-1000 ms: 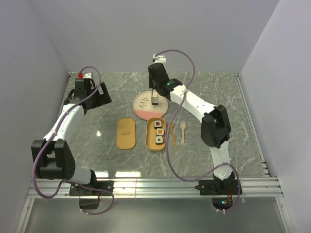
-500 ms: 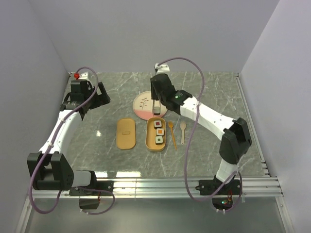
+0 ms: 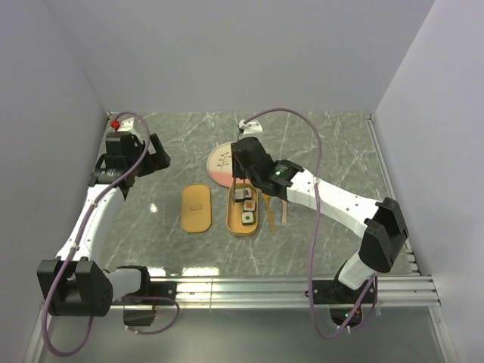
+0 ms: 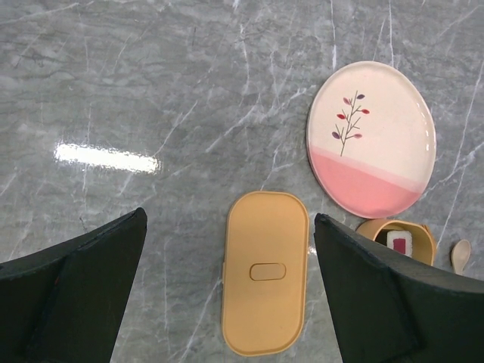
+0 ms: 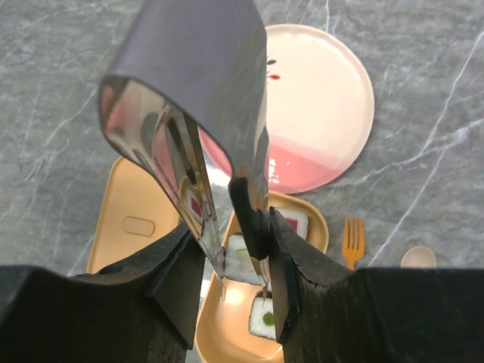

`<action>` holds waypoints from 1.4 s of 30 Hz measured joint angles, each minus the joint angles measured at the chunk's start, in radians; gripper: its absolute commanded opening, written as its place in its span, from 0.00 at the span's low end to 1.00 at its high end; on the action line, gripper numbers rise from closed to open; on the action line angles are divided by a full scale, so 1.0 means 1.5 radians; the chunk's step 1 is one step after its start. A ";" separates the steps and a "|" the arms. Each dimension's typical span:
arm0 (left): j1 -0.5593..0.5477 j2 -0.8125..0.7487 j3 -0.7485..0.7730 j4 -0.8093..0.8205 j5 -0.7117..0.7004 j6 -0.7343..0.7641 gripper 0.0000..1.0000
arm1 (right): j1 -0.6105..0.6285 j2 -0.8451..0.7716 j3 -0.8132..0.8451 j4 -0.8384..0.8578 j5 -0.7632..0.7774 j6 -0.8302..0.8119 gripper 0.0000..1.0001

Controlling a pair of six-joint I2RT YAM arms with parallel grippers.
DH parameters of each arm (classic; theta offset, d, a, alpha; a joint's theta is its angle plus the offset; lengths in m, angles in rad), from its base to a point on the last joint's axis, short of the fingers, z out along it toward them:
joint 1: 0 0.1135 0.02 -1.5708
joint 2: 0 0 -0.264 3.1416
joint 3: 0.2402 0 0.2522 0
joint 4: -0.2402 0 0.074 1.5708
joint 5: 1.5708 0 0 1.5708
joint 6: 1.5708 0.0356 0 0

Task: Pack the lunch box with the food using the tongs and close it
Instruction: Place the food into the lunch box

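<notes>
The lunch box base (image 3: pixel 243 224) lies open in mid-table, its flat lid (image 3: pixel 196 208) beside it on the left. My right gripper (image 5: pixel 234 259) is shut on the metal tongs (image 5: pixel 189 91), and it hovers over the box's far half (image 3: pixel 246 184). The tongs' tips pinch a sushi piece (image 5: pixel 248 253) just above the box floor (image 5: pixel 227 321). Three more pieces lie inside: a red-centred one (image 5: pixel 292 221), an orange-centred one and a green-centred one (image 5: pixel 265 318). My left gripper (image 4: pixel 228 219) is open, high above the lid (image 4: pixel 265 272) with nothing between its fingers.
The round pink-and-cream plate (image 3: pixel 225 162) stands behind the box with nothing on it. An orange fork (image 5: pixel 352 242) and a beige spoon (image 5: pixel 420 257) lie to the right of the box. Grey walls enclose the table on three sides.
My right gripper has travelled from above the plate toward me and now hangs over the box, tongs and sushi piece with it. The left arm has drifted slightly left.
</notes>
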 measured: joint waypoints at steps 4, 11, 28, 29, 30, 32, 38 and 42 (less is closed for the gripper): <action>0.000 -0.025 -0.011 -0.003 0.000 0.000 0.99 | 0.016 -0.004 -0.009 -0.010 0.003 0.016 0.23; 0.000 -0.043 -0.024 -0.006 0.000 -0.001 0.99 | 0.038 -0.031 -0.038 -0.027 0.006 0.042 0.22; 0.000 -0.056 -0.033 -0.007 0.006 -0.003 1.00 | 0.070 -0.050 -0.072 -0.046 0.013 0.073 0.22; 0.000 -0.056 -0.033 -0.007 0.006 -0.003 0.99 | 0.071 -0.050 -0.072 -0.046 0.013 0.073 0.22; 0.000 -0.056 -0.033 -0.007 0.006 -0.003 0.99 | 0.071 -0.049 -0.072 -0.046 0.013 0.073 0.22; 0.000 -0.056 -0.033 -0.007 0.006 -0.003 0.99 | 0.071 -0.049 -0.072 -0.046 0.013 0.073 0.22; 0.000 -0.056 -0.033 -0.007 0.006 -0.003 0.99 | 0.071 -0.042 -0.071 -0.045 0.010 0.072 0.22; 0.000 -0.056 -0.033 -0.007 0.006 -0.003 1.00 | 0.071 -0.029 -0.071 -0.046 0.005 0.072 0.22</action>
